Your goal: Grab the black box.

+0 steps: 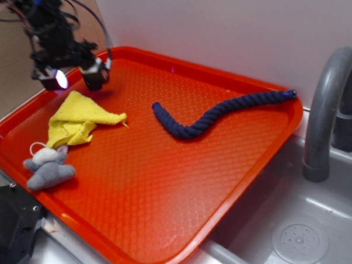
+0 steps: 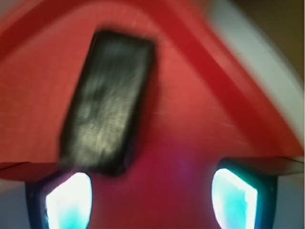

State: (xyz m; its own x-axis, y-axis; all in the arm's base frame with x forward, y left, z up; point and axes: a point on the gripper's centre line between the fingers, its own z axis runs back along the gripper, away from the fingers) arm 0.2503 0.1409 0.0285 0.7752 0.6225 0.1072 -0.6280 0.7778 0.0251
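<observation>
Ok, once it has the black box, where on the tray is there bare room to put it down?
The widest bare stretch of the red tray is its near half, below the blue rope and right of the grey plush toy. The left side is crowded: yellow cloth, toy, and the gripper over the black box.

The wrist view is smeared with blur throughout: the black box (image 2: 108, 101) shows only as a dark rounded slab with soft edges, and its surface detail cannot be made out. The two glowing fingertips (image 2: 69, 200) are cut off by the bottom edge there, and whether the left one touches the box cannot be told. In the exterior view the box cannot be picked out with any certainty near the gripper (image 1: 77, 78). The arm above is cropped by the top edge. The angular black device (image 1: 14, 229) is cut by the lower left corner, and the faucet (image 1: 333, 110) by the right edge.
</observation>
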